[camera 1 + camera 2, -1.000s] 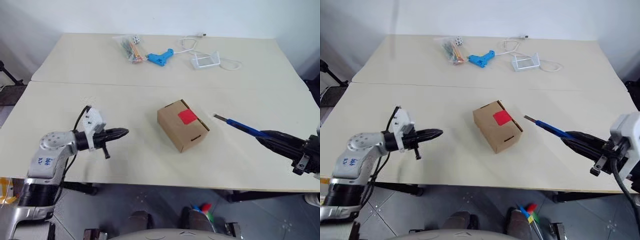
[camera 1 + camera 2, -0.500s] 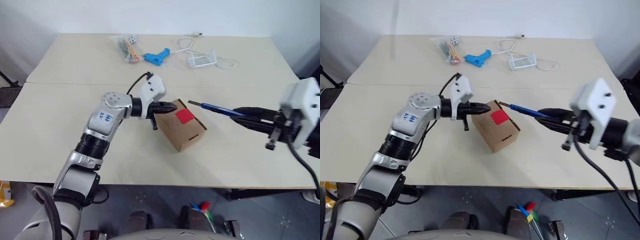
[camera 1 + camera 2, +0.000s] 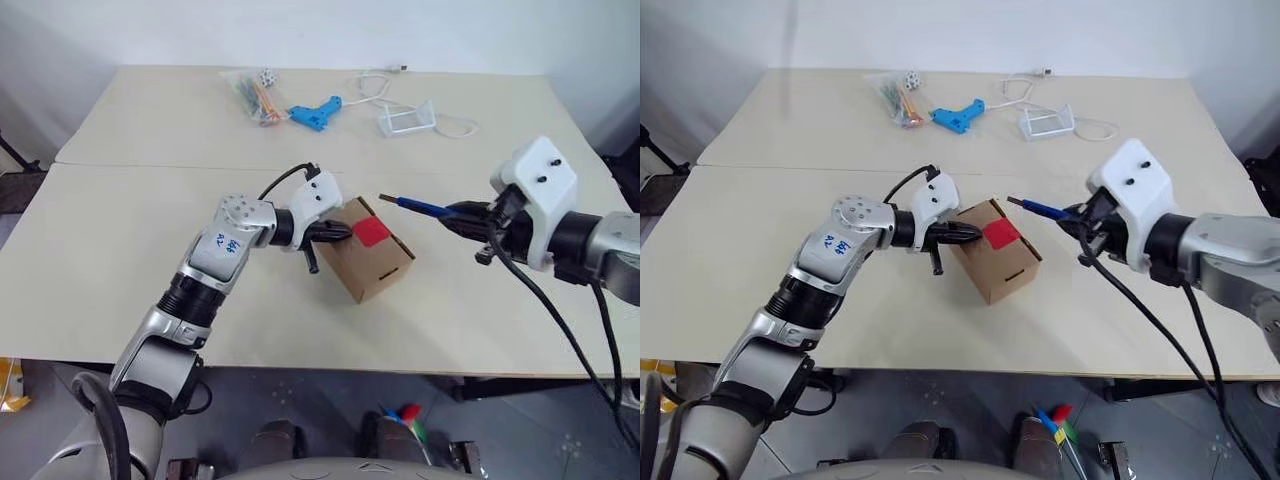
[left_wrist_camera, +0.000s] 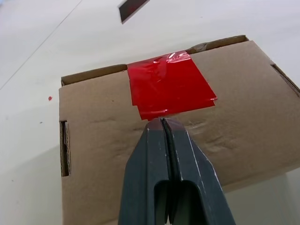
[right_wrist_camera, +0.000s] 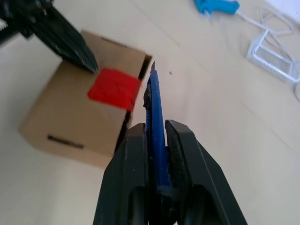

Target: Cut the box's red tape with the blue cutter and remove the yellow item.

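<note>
Brown cardboard marks the middle of the table (image 3: 120,260): the box (image 3: 365,255) sits there closed, its flaps sealed by the red tape (image 3: 373,232) across the top seam, so nothing of its contents shows.

From the near left, the left arm reaches right and slightly down, elbow nearly straight. The left gripper (image 3: 345,232) has its two black fingers pressed together with nothing between them. Their tips rest on the box top right at the tape's left edge, as the left wrist view shows (image 4: 161,123).

On the right, the right arm comes in from the near right, wrist bent, pointing left toward the box. The right gripper (image 5: 157,136) is clamped on the cutter (image 3: 425,207). The blue stick runs out past the fingers, its blade tip hanging in the air just right of the box's far corner, apart from the tape.

At the far side lie a clear bag (image 3: 255,95) of coloured sticks, then a light-blue gun-shaped tool (image 3: 315,110), then a white wire stand (image 3: 410,120) with a cable (image 3: 375,85).
</note>
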